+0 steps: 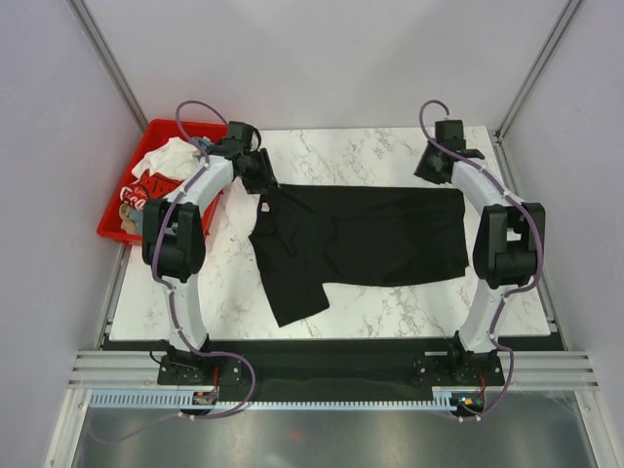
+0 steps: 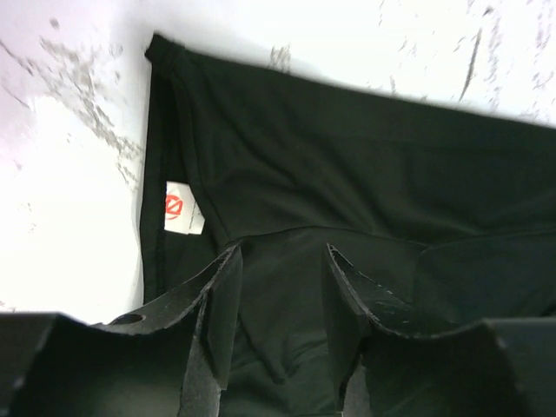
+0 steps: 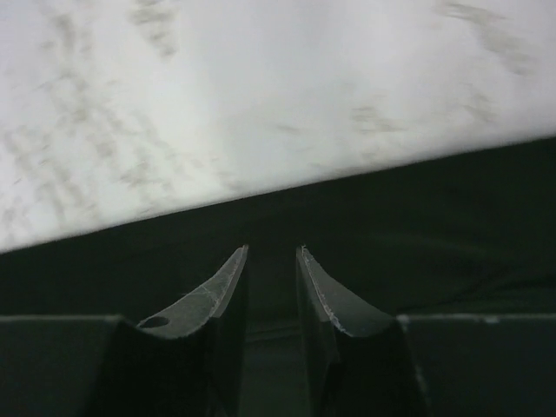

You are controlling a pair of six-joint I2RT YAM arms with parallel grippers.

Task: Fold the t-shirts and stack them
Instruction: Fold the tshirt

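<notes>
Lying flat on the table (image 1: 390, 146), the black tee (image 1: 370, 234) runs its long axis left to right, with the collar and label (image 2: 184, 208) at the left end. The left gripper (image 2: 282, 252) hangs over that collar end at the far-left corner, jaws about half apart above the cloth, pinching nothing that I can make out. The right gripper (image 3: 271, 250) sits over the far edge at the right end, jaws a narrow slit apart and empty. Each arm is nearest its own end, so the fold probably brings the far edge toward the near one. Other tees (image 1: 161, 171) lie in the bin (image 1: 109, 226) at far left.
</notes>
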